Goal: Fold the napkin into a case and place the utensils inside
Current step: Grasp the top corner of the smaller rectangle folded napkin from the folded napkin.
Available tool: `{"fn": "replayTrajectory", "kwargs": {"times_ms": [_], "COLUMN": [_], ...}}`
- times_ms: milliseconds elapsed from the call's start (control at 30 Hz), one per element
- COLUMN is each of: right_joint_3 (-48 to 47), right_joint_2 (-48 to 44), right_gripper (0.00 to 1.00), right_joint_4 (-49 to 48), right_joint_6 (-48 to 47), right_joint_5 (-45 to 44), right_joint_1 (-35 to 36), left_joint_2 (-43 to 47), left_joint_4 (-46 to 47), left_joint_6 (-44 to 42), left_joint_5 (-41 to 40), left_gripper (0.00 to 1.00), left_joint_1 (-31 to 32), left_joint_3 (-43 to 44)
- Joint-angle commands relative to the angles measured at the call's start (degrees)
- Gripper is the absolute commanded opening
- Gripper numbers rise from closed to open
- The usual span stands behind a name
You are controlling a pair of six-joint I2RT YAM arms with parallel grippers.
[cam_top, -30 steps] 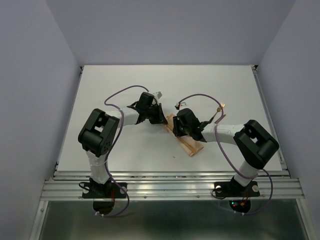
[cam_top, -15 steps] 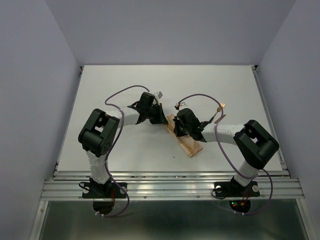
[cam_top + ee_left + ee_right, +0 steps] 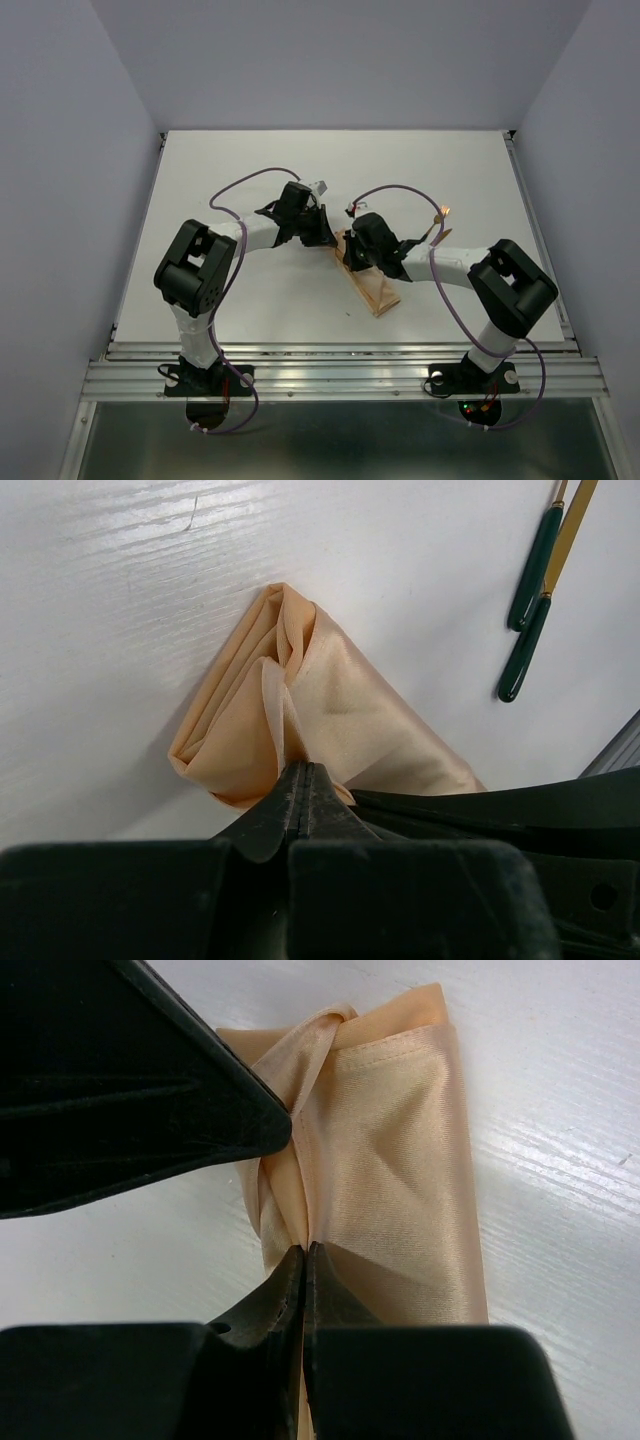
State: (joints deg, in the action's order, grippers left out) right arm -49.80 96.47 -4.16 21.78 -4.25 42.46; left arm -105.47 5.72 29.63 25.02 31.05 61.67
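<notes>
Peach napkin (image 3: 375, 290) was half hidden beneath the wrists, where left gripper (image 3: 300, 778) and right gripper (image 3: 305, 1255) each pinched it, fingers fully closed.

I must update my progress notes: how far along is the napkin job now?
Done: the peach-orange soft cloth napkin is folded into a narrow strip. In hand: left pincer and right pincer each pinch a fold at one end. Left: finishing the folds, then inserting the slim gold utensils with dark green handles, lying apart on the white table.
</notes>
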Motion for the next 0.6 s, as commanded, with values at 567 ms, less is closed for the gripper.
{"fn": "replayTrajectory", "kwargs": {"times_ms": [567], "right_joint_3": [-2.7], "right_joint_2": [2.5], "right_gripper": [0.01], "right_joint_4": [-4.5], "right_joint_6": [-0.6], "right_joint_5": [3.7], "right_joint_1": [0.5], "left_joint_2": [0.4], "left_joint_4": [-0.7], "left_joint_6": [-0.4], "left_joint_5": [1.5], "left_gripper": [0.0], "left_joint_1": [0.9], "left_joint_3": [4.1]}}
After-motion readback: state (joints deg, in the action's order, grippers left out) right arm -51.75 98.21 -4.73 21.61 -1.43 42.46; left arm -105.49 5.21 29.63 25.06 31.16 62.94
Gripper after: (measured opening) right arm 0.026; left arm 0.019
